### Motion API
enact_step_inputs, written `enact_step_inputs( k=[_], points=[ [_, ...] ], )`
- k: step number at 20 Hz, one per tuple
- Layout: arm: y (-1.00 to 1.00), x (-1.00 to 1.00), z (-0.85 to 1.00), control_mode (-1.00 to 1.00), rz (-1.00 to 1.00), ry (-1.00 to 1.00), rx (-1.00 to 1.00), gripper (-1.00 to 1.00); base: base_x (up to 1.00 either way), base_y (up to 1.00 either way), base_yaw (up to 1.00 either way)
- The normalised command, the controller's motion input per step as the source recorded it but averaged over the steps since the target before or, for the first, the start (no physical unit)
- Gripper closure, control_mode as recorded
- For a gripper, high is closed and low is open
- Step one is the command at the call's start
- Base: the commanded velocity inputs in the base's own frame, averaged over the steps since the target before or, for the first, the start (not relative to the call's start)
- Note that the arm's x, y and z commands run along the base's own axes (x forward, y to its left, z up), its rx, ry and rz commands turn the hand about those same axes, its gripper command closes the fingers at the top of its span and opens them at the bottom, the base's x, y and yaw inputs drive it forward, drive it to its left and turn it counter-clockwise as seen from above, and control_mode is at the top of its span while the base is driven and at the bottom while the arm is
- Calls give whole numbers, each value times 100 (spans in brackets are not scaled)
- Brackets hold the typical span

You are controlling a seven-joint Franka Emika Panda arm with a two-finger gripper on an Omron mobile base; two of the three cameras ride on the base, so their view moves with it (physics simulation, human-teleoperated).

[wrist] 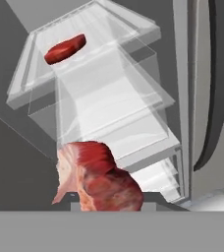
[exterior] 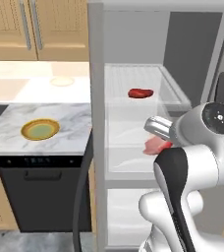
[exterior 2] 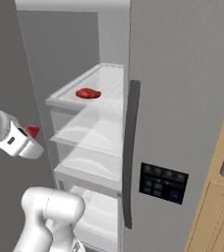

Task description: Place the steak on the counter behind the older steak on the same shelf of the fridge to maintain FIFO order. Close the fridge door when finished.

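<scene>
The fridge [exterior: 97, 98] stands open. The dark red older steak [exterior: 140, 93] [exterior 2: 88, 93] [wrist: 65, 48] lies near the middle of the upper clear shelf [exterior: 175, 98] [wrist: 20, 96]. My gripper [wrist: 111, 199] hangs in front of the fridge, below that shelf's level, shut on the steak [wrist: 97, 177] [exterior: 154, 144], pale pink with a whitish fat edge. A red tip of it shows past my hand [exterior 2: 32, 130]. The steak hides my fingertips. The fridge door [exterior 2: 182, 98] with its dark bar handle [exterior 2: 130, 152] stands open at the left. The marble counter [exterior: 65, 125] is to the left.
A yellow-rimmed green plate [exterior: 40, 129] sits on the counter, with a pale round dish [exterior: 62, 81] farther back. A black dishwasher [exterior: 40, 192] is under the counter. Lower clear shelves [exterior: 128, 162] fill the fridge below. Tan cupboards [exterior: 35, 29] hang above.
</scene>
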Motion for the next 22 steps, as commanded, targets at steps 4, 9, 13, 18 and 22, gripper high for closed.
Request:
enact_step_inputs(
  k=[4,9,13,18,22],
  points=[
    [0,0,0,100,0,0,0,100,34,-64,18],
    [0,0,0,100,0,0,0,100,54,-21,11],
    [0,0,0,100,0,0,0,100,59,0,4],
    [0,-7,19,-100,1,-7,0,100,-7,-1,1],
    [-5,0,86,-100,4,-19,0,100,0,0,0]
  ],
)
